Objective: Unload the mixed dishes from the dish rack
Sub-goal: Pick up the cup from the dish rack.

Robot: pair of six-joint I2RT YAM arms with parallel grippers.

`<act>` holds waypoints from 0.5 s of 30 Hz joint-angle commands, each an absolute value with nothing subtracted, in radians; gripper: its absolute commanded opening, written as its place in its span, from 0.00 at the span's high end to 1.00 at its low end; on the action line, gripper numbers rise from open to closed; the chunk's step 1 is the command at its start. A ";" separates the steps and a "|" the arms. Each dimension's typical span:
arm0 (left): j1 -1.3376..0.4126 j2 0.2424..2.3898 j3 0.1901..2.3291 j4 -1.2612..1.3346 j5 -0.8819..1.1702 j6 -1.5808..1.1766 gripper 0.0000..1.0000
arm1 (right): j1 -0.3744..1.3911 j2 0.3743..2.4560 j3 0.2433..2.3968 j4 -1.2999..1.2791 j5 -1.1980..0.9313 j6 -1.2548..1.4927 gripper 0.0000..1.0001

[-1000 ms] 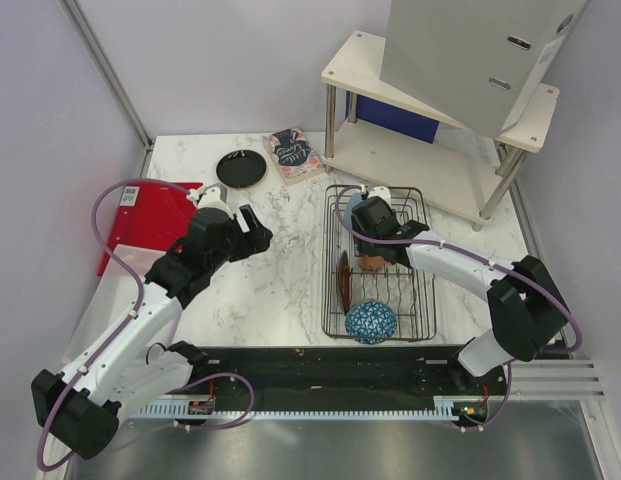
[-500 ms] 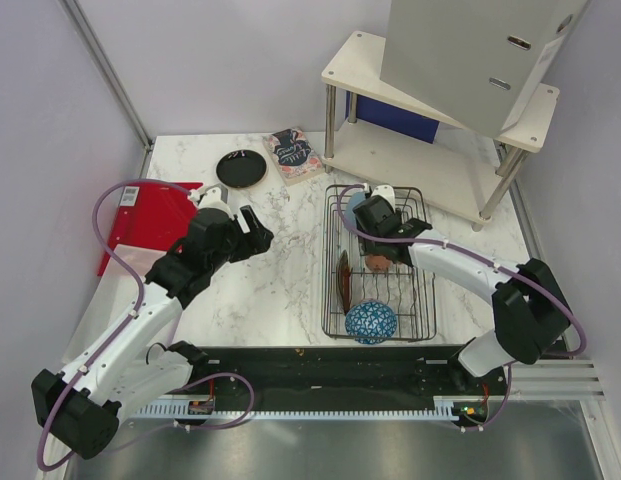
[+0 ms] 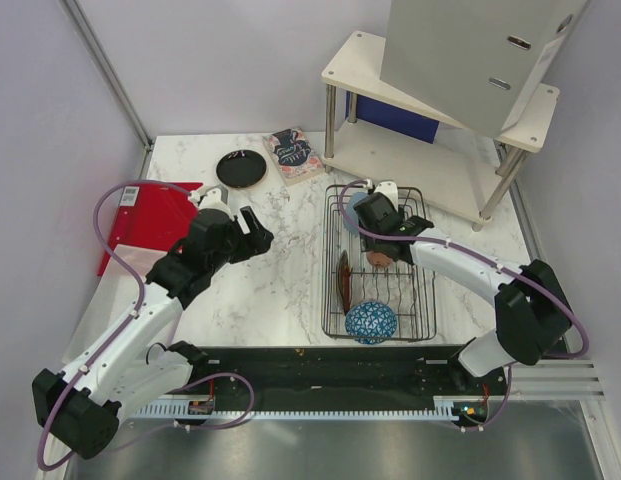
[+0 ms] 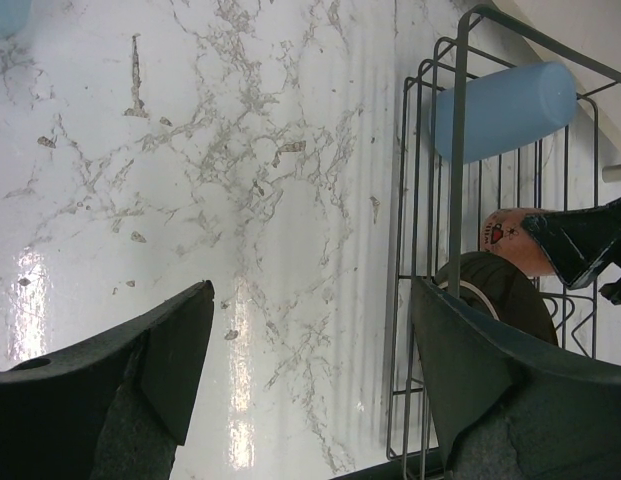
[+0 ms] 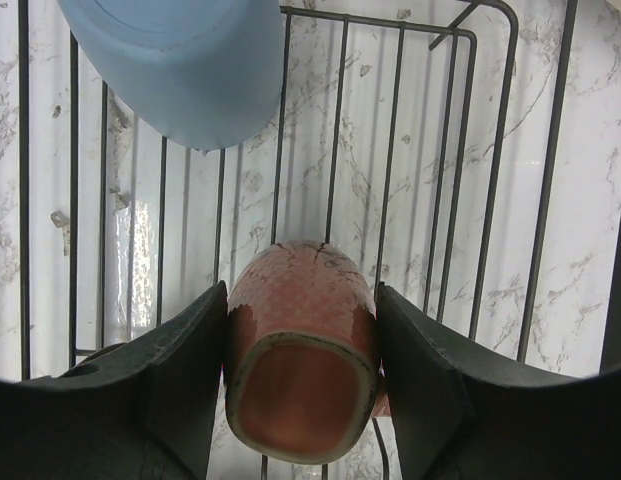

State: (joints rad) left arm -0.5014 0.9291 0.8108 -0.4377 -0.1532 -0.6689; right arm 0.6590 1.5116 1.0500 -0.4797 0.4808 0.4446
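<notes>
While the right gripper [image 5: 301,300] pinches the salmon-pink mug [image 5: 302,345], lying lengthwise between its fingers [image 5: 160,400] in the dish rack [image 3: 410,300], the left gripper [image 4: 310,300] hangs spread, farther off.

In my right wrist view the light-blue cup [image 5: 180,60] runs off the top edge, my right claw [image 5: 301,300] hides both flanks of the salmon-pink mug [image 5: 302,370], and in my left wrist view my left claw [image 4: 310,290] covers the dark plate's [image 4: 515,300] lower part.

Overhead looks down; wrist views (close-up) share the dish rack [image 3: 415,295]
</notes>
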 commanded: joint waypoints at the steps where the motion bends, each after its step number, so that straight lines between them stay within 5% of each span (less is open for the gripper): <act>1: -0.505 0.923 0.804 -0.394 -0.149 -0.696 0.14 | 0.657 1.433 1.123 -0.474 0.520 0.454 1.00; 15: -0.505 0.930 0.778 -0.315 -0.082 -0.729 0.14 | 0.644 1.226 1.166 -0.543 0.441 0.498 1.00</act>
